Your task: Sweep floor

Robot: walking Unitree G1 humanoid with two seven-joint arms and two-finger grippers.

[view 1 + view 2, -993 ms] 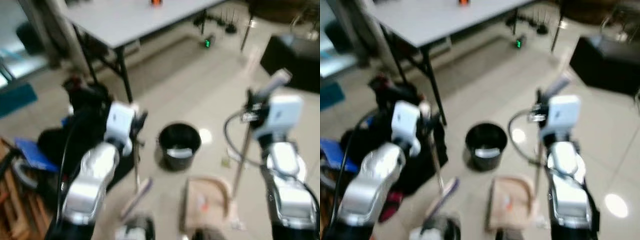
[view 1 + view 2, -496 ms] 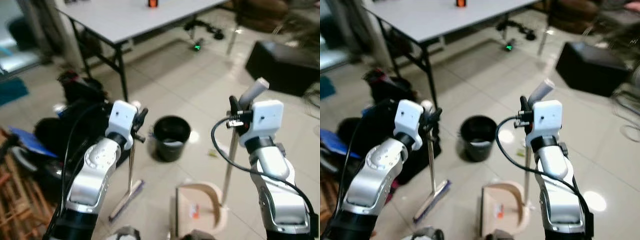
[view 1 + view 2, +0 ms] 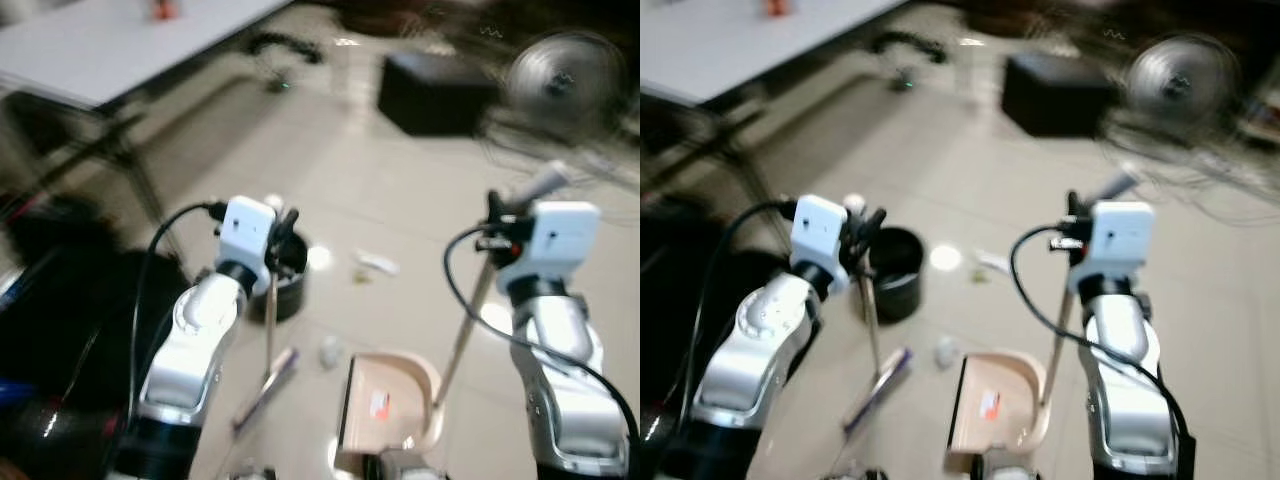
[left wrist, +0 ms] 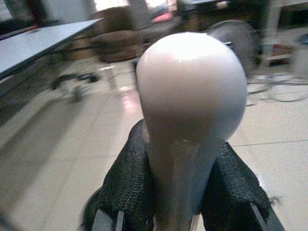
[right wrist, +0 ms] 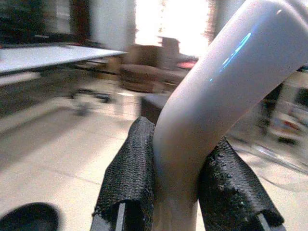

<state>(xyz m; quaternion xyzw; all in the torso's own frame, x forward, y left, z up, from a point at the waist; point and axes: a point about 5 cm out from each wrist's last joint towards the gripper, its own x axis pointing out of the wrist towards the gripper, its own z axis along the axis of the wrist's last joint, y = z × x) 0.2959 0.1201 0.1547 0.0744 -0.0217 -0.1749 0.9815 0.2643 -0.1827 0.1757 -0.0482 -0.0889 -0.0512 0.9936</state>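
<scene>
My left gripper (image 3: 280,226) is shut on the top of the broom handle (image 3: 270,320), whose rounded white end (image 4: 191,86) sits between the black padded fingers (image 4: 126,180). The broom stands upright with its head (image 3: 264,390) on the tiles. My right gripper (image 3: 497,216) is shut on the bent white handle (image 5: 216,82) of the dustpan. Its pole (image 3: 460,325) slants down to the beige pan (image 3: 385,400) on the floor in front of me. A crumpled white scrap (image 3: 330,350) lies between broom and pan, and more litter (image 3: 375,263) lies farther out.
A black bucket (image 3: 290,285) stands just behind the left arm. Dark bags (image 3: 60,320) pile up at the left. A grey table (image 3: 100,45) is at the far left, with a black box (image 3: 435,92) and a standing fan (image 3: 560,72) at the back right. The views are blurred.
The camera has swung to the right: table, bucket and bags slid left, and the fan came into view. Both grippers keep the same hold.
</scene>
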